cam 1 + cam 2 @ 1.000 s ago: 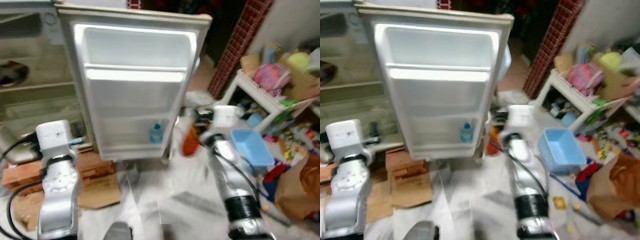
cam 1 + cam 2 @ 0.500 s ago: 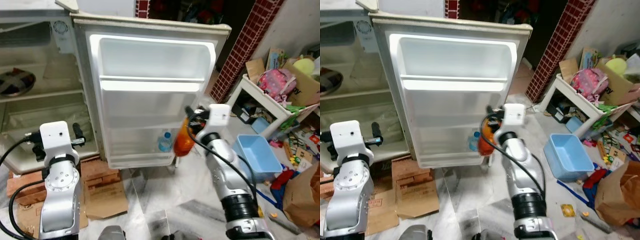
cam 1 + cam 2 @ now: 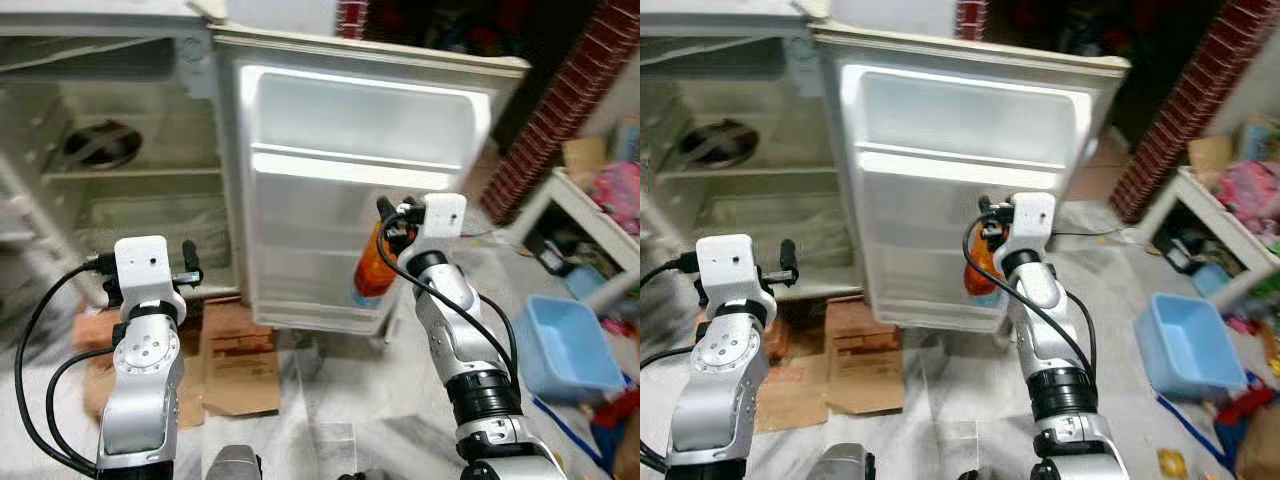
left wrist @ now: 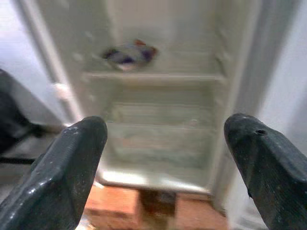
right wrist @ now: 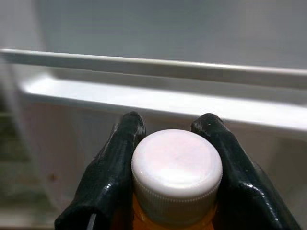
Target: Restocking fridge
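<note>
The fridge stands open, its white door [image 3: 365,190] swung toward me with shelves inside it. My right gripper [image 3: 385,222] is shut on the neck of an orange bottle [image 3: 372,266] with a white cap [image 5: 176,168], held upright in front of the door's lower shelf. Its black fingers [image 5: 120,163] clamp the cap on both sides. A small blue-capped bottle [image 3: 986,296] sits in the door's bottom shelf, mostly hidden behind the orange one. My left gripper [image 4: 168,158] is open and faces the fridge cavity [image 3: 140,200], where a dark bowl [image 3: 97,143] rests on the upper shelf.
Flattened cardboard [image 3: 240,355] and bricks lie on the floor below the fridge. A blue plastic bin [image 3: 575,345] sits on the floor at the right, beside a white table [image 3: 590,215] of clutter. A red brick pillar [image 3: 570,90] rises behind the door.
The camera has swung left, so the whole scene shifted right. My right gripper has carried the orange bottle closer to the door's lower shelf. The left arm has moved a little.
</note>
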`<state>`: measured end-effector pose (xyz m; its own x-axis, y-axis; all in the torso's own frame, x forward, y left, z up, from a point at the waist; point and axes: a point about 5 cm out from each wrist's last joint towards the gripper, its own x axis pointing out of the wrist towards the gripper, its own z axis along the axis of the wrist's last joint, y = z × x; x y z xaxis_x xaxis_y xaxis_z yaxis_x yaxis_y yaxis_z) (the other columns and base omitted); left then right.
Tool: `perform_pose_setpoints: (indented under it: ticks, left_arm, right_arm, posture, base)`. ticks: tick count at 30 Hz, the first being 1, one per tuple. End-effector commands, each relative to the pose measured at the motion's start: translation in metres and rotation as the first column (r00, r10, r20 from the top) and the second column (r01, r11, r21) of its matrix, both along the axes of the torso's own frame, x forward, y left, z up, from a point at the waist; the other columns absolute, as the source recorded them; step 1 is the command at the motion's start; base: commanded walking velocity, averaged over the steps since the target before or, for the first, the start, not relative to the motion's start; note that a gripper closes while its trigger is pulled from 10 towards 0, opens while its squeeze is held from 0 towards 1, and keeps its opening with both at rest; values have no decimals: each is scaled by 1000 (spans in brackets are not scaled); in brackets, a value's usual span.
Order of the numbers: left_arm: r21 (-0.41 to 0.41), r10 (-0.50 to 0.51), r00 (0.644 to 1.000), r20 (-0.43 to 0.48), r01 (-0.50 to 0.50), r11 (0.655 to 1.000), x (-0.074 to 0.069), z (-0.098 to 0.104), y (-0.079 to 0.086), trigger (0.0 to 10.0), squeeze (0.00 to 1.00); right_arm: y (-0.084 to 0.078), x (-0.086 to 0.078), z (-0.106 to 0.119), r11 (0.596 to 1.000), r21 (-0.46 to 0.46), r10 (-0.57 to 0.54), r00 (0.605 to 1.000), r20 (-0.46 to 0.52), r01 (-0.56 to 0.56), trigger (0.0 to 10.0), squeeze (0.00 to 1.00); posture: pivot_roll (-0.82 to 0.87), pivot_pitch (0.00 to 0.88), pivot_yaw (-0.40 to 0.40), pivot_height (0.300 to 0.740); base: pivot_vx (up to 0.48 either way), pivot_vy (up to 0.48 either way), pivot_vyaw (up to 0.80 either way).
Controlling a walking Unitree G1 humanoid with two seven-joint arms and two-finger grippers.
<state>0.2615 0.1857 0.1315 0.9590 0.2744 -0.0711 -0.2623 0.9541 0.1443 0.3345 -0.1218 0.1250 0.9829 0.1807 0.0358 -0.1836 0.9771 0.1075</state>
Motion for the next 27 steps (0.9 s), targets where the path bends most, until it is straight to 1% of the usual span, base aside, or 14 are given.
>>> perform_pose_setpoints:
  ticks: [1, 2, 3, 6, 7, 9, 11, 12, 13, 16, 17, 20, 23, 27]
  left_arm:
    - [-4, -13, 999, 36, 13, 1000, 4, 7, -1, 10000, 0]
    - [-14, -35, 999, 17, 36, 999, 6, 2, -1, 10000, 0]
    - [-14, -35, 999, 17, 36, 999, 6, 2, -1, 10000, 0]
    - [-31, -58, 997, -51, 56, 998, 3, -13, -2, 10000, 0]
    - [-37, -55, 997, -61, 53, 998, 0, -15, -4, 10000, 0]
    - [-36, -54, 997, -57, 52, 998, -1, -15, -4, 10000, 0]
    - [-16, -88, 995, -54, 88, 996, -5, -13, -10, 10000, 0]
    - [-16, -88, 995, -54, 88, 996, -5, -13, -10, 10000, 0]
    - [-16, -100, 993, -62, 99, 995, -6, -16, -11, 10000, 0]
    - [-28, -101, 992, -80, 99, 995, -8, -23, -9, 10000, 0]
    - [-48, -97, 990, -104, 93, 995, -8, -31, -7, 10000, 0]
    - [-40, -104, 987, -124, 100, 994, -9, -34, -8, 10000, 0]
    - [-41, -94, 986, -138, 89, 995, -10, -36, -6, 10000, 0]
    - [-45, -94, 985, -143, 88, 995, -11, -38, -7, 10000, 0]
  right_arm:
    - [-7, 6, 10, 1000, -7, -15, 999, 44, 15, 10000, 0]
    - [-8, 8, 11, 1000, -13, -17, 999, 52, 18, 10000, 0]
    - [-8, 8, 11, 1000, -13, -17, 999, 52, 18, 10000, 0]
    - [-10, 8, 9, 999, -5, -33, 998, 56, 33, 10000, 0]
    - [-10, 5, 7, 999, 6, -44, 998, 55, 43, 10000, 0]
    - [-10, 5, 7, 999, 11, -47, 997, 54, 46, 10000, 0]
    - [-2, 4, 8, 999, 40, -31, 998, 54, 29, 10000, 0]
    - [-2, 4, 8, 999, 40, -31, 998, 54, 29, 10000, 0]
    - [6, 5, 7, 999, 51, -3, 999, 53, 0, 10000, 0]
    - [11, 5, 2, 998, 63, 22, 999, 37, -24, 10000, 0]
    - [14, 5, -6, 998, 61, 30, 1000, 8, -30, 10000, 0]
    - [16, 3, -7, 996, 84, 24, 1000, -3, -24, 10000, 0]
    - [17, 1, -6, 997, 73, 31, 999, 8, -32, 10000, 0]
    - [12, -3, -10, 998, 54, 18, 1000, -4, -18, 10000, 0]
  posture:
    - [135, 0, -89, 740]
    - [134, 0, -90, 740]
    - [134, 0, -90, 740]
    - [138, 0, -93, 740]
    - [143, 0, -97, 740]
    - [143, 0, -97, 740]
    - [150, 0, -108, 740]
    - [150, 0, -108, 740]
    - [155, 0, -116, 740]
    - [160, 0, -118, 740]
    - [156, 0, -119, 740]
    - [152, 0, -117, 740]
    - [147, 0, -111, 740]
    - [126, 0, -105, 740]
  base:
    - [0, 0, 706]
    - [0, 0, 606]
    - [0, 0, 606]
    - [0, 0, 604]
    - [0, 0, 587]
    - [0, 0, 587]
    - [0, 0, 0]
    - [0, 0, 0]
    - [0, 0, 0]
    - [0, 0, 0]
    - [0, 0, 0]
    - [0, 0, 0]
    - [0, 0, 0]
    - [0, 0, 0]
